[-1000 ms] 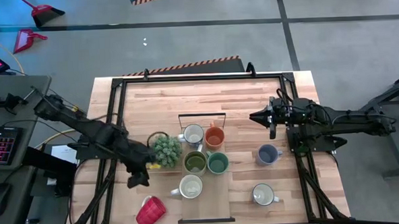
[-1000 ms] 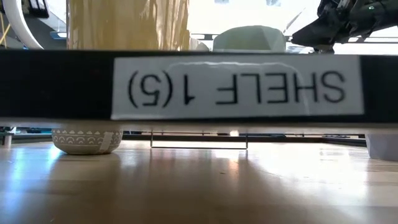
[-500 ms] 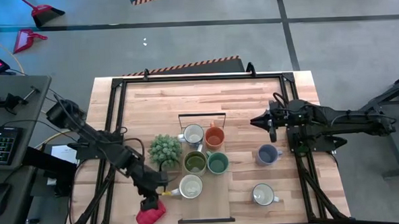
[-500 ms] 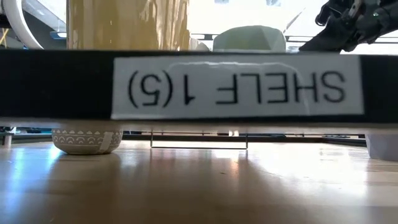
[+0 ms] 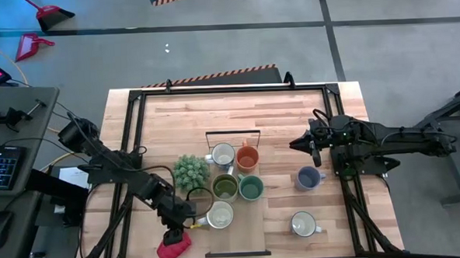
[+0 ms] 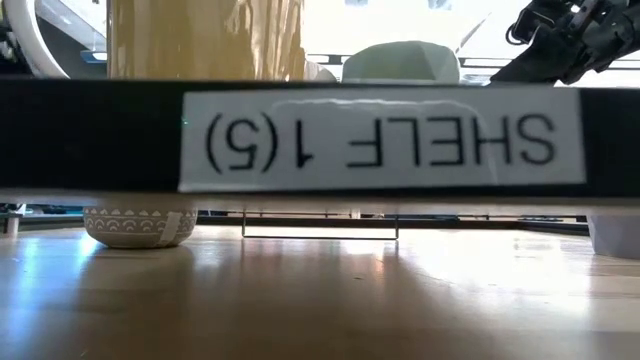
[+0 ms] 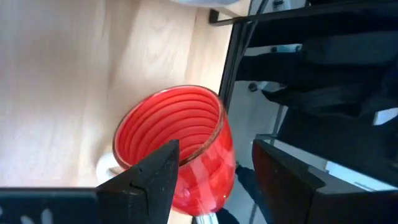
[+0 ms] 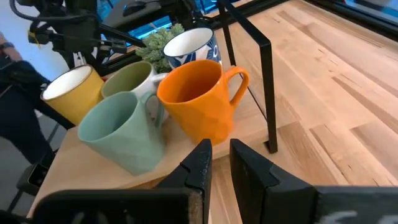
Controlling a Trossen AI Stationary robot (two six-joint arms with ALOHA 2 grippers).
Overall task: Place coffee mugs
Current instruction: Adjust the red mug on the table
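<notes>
Lower left of the high view: left gripper point(image 5: 177, 227) half open around the tipped red mug point(image 7: 180, 146), presumably lined up to clasp its rim. Right of centre: right gripper point(image 5: 296, 145) nearly closed, empty, hovering near the orange mug point(image 5: 247, 157), apparently waiting.

Robotics lab: framed test table point(image 5: 167, 116), taped concrete floor point(image 5: 210, 36).
</notes>
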